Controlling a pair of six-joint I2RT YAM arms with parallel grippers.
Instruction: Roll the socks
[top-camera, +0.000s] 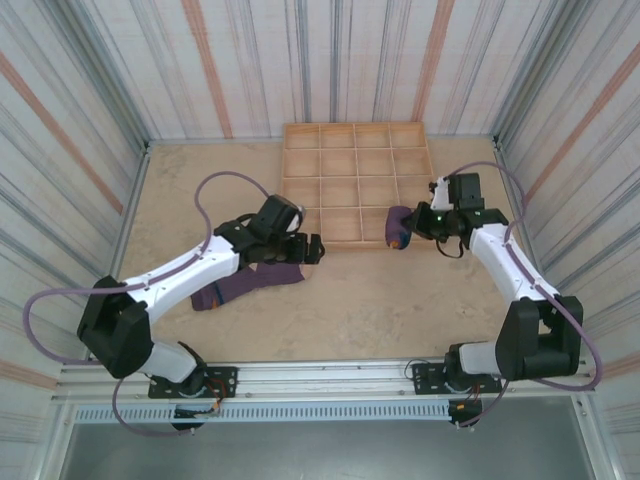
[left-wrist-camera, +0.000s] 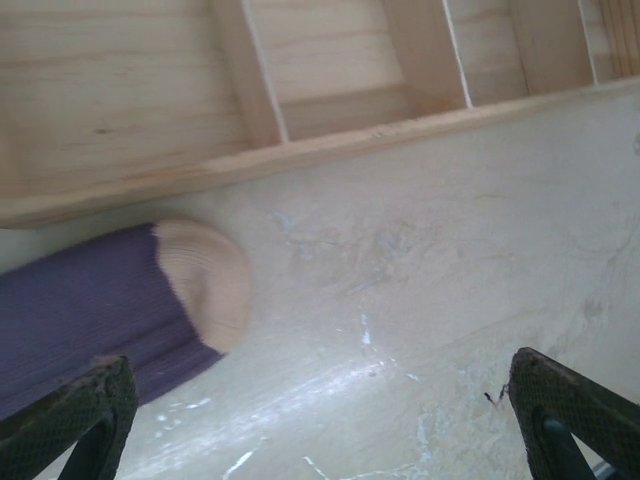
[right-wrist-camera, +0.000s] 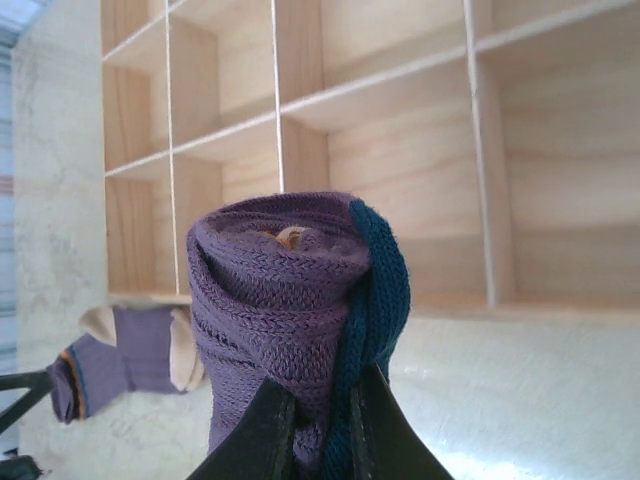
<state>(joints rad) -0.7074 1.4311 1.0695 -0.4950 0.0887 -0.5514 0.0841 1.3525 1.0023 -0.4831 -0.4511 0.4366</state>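
Note:
One purple sock (top-camera: 245, 285) lies flat on the table in front of the left arm, its peach toe (left-wrist-camera: 205, 280) pointing at the wooden tray. My left gripper (top-camera: 305, 248) hovers open just past that toe; in the left wrist view the gripper (left-wrist-camera: 320, 420) has bare table between its wide-apart fingers (left-wrist-camera: 70, 420). The other sock is a rolled purple bundle with a teal band (right-wrist-camera: 290, 320). My right gripper (right-wrist-camera: 320, 420) is shut on its lower end and holds it upright near the tray's front right corner (top-camera: 398, 228). The flat sock (right-wrist-camera: 130, 355) shows behind it.
A wooden tray (top-camera: 355, 185) divided into several square compartments lies flat at the back middle of the table. Its front wall (left-wrist-camera: 300, 150) runs just beyond the flat sock's toe. Striped walls close in the table on three sides.

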